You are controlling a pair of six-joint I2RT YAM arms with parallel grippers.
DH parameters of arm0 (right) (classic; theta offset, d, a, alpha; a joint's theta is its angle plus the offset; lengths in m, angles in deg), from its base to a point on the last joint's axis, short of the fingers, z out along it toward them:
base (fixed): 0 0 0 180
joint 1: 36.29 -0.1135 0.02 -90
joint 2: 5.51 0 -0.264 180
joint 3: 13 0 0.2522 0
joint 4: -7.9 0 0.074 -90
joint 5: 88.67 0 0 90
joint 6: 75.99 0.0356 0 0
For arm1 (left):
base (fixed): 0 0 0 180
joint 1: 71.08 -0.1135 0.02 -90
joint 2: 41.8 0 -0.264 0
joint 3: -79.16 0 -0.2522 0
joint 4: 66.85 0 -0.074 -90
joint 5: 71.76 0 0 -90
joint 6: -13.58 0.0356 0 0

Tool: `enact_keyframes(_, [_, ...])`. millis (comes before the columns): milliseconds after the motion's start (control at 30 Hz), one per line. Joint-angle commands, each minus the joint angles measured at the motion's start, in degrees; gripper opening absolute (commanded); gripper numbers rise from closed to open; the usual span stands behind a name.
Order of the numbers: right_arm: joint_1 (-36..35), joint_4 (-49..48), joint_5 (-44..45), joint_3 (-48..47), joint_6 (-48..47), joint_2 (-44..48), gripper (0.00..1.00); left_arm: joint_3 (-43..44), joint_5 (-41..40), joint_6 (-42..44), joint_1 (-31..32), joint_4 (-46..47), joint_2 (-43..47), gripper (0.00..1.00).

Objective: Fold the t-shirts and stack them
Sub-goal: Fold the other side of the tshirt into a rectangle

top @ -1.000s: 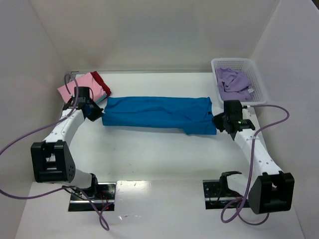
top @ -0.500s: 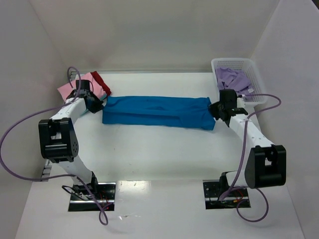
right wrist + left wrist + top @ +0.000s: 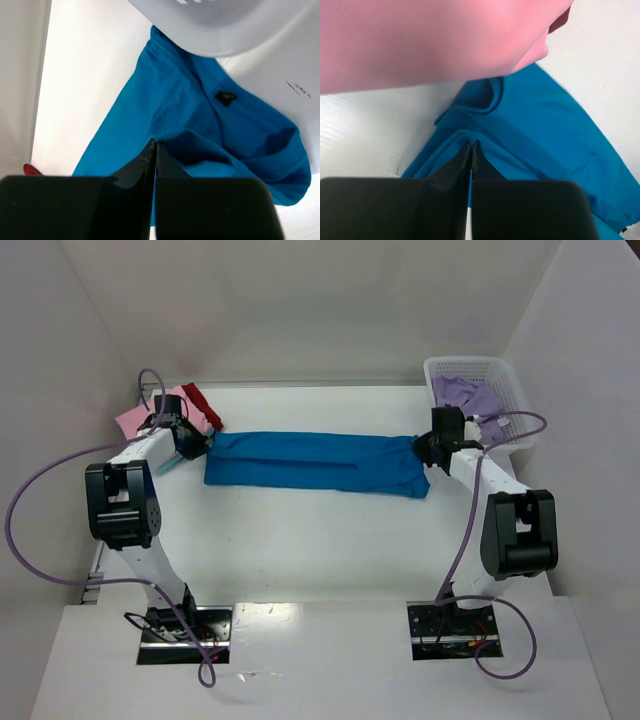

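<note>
White walls close in a white bench [image 3: 320,540], and across its far half the blue t-shirt [image 3: 315,462] lies drawn out into a long, narrow band, already doubled lengthwise, reaching from near the left edge to near the right. The left tool [image 3: 192,445] is clamped tight on the band's left end and the right tool [image 3: 428,450] on its right end; both wrist views show a ridge of blue cloth pinched between closed tips. Just past the left end, toward the far left corner, a pink t-shirt [image 3: 150,412] lies folded with a red t-shirt [image 3: 203,405] showing at its edge. In the far right corner a lavender t-shirt [image 3: 470,397] sits crumpled in the basket [image 3: 520,405]. The step in hand looks like the lengthwise fold, held taut. Next, I judge, both tools must open to let go of the band. Both grips should hold until the cloth lies flat.
</note>
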Motion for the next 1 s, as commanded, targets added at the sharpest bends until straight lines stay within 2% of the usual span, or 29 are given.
enact_keyframes(0, [0.6,-4.2,3.4,-4.0,-2.6,-2.3,0.0,3.3,-1.5,2.6,-0.8,2.4,-1.6,0.0])
enact_keyframes(33, [0.6,-4.2,3.4,-4.0,-3.5,-2.3,0.0,3.3,-1.5,2.6,-0.8,3.0,-1.6,0.0])
enact_keyframes(100, [0.6,-4.8,2.9,-4.6,-4.0,-3.8,0.02,3.3,-1.5,2.6,-0.8,3.0,-2.3,0.09])
enact_keyframes(167, [0.6,-4.8,2.9,-4.6,-4.0,-4.5,0.1,3.3,-1.0,2.6,-0.8,3.0,-2.3,0.17])
enact_keyframes(200, [0.6,-5.3,2.2,-5.2,-4.7,-5.1,0.11,3.3,-0.4,2.6,-0.8,3.0,-2.3,0.27])
enact_keyframes(233, [0.6,-5.3,1.4,-5.2,-4.7,-5.1,0.16,3.3,-0.4,3.1,-0.8,3.0,-2.3,0.32])
enact_keyframes(333, [0.6,-5.3,0.8,-5.2,-5.3,-5.8,0.26,3.3,-0.4,3.7,-0.8,3.0,-0.7,0.34])
enact_keyframes(367, [0.6,-5.3,0.8,-5.2,-5.3,-5.8,0.35,3.3,0.1,4.2,-0.8,3.0,-0.7,0.42])
enact_keyframes(400, [0.6,-5.3,0.2,-5.2,-5.3,-5.8,0.4,3.3,0.1,4.2,-0.8,3.0,0.0,0.46])
enact_keyframes(533, [0.6,-6.1,0.1,-5.7,-8.1,-4.7,0.51,3.3,0.7,6.0,-0.8,3.0,2.2,0.55])
enact_keyframes(600, [0.6,-6.6,-0.6,-6.4,-9.5,-4.0,0.52,3.8,2.2,7.1,-0.8,3.0,3.6,0.58])
enact_keyframes(767, [0.6,-4.9,-4.4,-8.0,-13.5,-2.4,0.52,5.8,12.4,13.0,0.0,6.0,5.8,0.77])
enact_keyframes(900, [-3.4,-4.0,-5.0,-5.9,-14.7,-1.1,0.52,8.0,20.4,22.6,3.5,4.9,6.3,0.84])
enact_keyframes(967, [-5.7,-2.8,-5.0,-4.9,-14.7,-0.6,0.52,8.1,23.7,25.3,6.9,3.8,6.8,0.84])
